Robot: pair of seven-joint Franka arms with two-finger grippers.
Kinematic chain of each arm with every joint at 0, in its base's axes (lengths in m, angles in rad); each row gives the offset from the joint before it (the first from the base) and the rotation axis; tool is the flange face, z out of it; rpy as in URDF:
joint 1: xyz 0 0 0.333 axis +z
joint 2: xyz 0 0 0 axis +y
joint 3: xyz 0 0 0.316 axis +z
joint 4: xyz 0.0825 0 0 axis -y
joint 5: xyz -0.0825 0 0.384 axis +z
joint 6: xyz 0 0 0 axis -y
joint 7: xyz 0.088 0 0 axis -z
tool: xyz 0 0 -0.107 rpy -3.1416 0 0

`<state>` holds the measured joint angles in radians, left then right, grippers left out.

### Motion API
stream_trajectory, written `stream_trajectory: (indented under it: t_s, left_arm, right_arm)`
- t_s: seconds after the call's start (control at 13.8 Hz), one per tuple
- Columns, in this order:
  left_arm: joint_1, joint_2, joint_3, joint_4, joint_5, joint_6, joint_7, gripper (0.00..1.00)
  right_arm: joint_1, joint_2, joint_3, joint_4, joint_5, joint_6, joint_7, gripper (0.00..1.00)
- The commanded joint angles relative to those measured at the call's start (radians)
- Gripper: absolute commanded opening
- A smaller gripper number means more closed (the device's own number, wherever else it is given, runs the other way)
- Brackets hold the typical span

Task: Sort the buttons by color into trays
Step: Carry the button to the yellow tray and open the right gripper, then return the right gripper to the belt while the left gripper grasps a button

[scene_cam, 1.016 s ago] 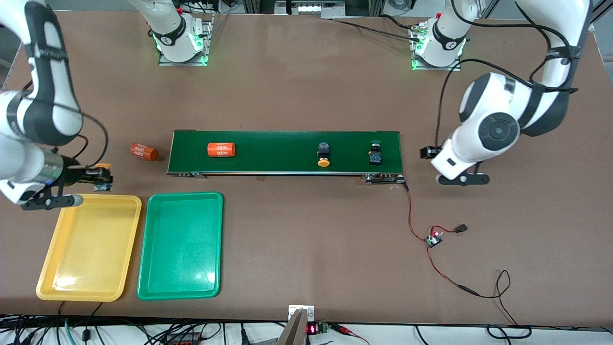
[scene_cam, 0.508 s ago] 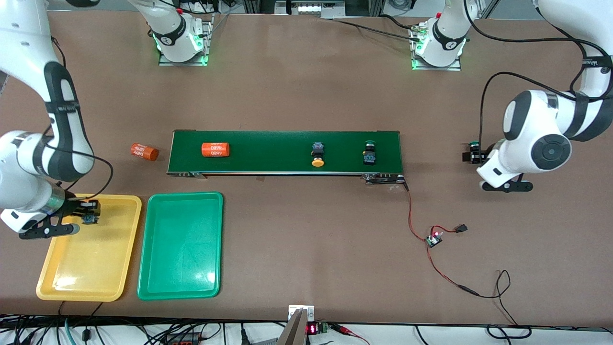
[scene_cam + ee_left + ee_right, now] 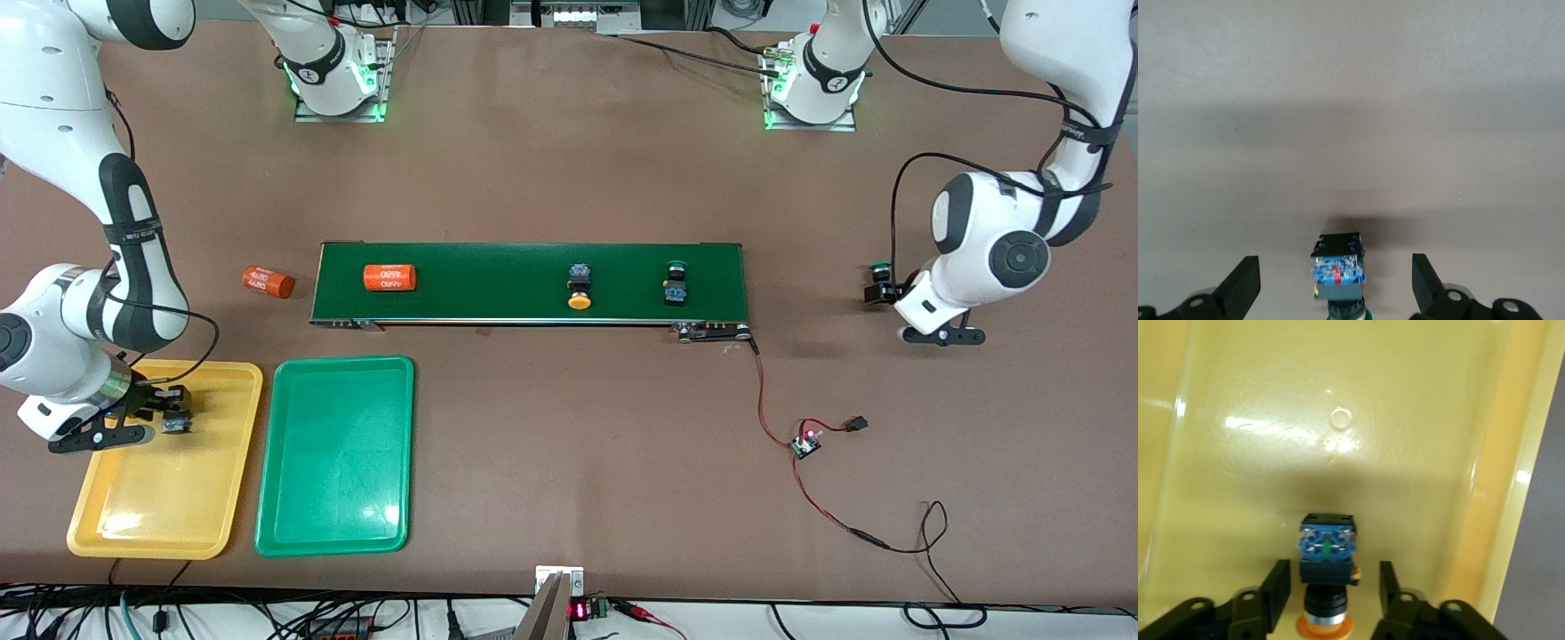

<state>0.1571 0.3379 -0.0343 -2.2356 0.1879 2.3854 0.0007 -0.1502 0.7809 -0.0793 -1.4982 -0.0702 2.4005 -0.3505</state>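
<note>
A yellow-capped button (image 3: 1327, 577) lies in the yellow tray (image 3: 218, 507), at the end nearest the conveyor. My right gripper (image 3: 1333, 587) is open around it, with a gap on each side of its black body. In the front view the right gripper (image 3: 171, 411) is low over that tray with the button (image 3: 179, 424) by it. My left gripper (image 3: 1337, 290) is open at the left arm's end of the table, and a green-capped button (image 3: 1338, 267) lies on the table between its spread fingers. On the belt lie a yellow button (image 3: 579, 286) and a green button (image 3: 675, 283). The green tray (image 3: 338, 453) holds nothing.
The dark-green conveyor belt (image 3: 498, 267) crosses the table's middle and carries an orange cylinder (image 3: 390, 277). A second orange cylinder (image 3: 268, 282) lies on the table off the belt's end. Red and black wires with a small board (image 3: 805, 442) trail from the belt's other end.
My right gripper came down over the yellow tray and opened off the yellow button. The left arm swung off the belt's end to the green button. The belt's items drifted toward the right arm's end.
</note>
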Motion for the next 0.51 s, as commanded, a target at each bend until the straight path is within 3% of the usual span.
stream_trajectory:
  t_s: [0.0, 0.15, 0.29, 0.44]
  left_arm:
    - [0.001, 0.004, 0.013, -0.055, 0.018, 0.066, 0.025, 1.0]
    - [0.012, 0.016, 0.014, -0.079, 0.018, 0.106, 0.025, 0.9]
    - [0.015, 0.023, 0.014, -0.079, 0.018, 0.109, 0.025, 0.61]
    - [0.027, 0.027, 0.013, -0.078, 0.018, 0.109, 0.028, 0.26]
  right_arm:
    - [0.008, -0.06, 0.009, -0.037, -0.007, -0.026, -0.022, 1.0]
    - [0.02, -0.174, 0.033, -0.129, 0.006, -0.11, -0.007, 1.0]
    - [0.024, -0.308, 0.07, -0.224, 0.059, -0.231, 0.059, 1.0]
    - [0.023, -0.455, 0.13, -0.322, 0.081, -0.331, 0.151, 1.0]
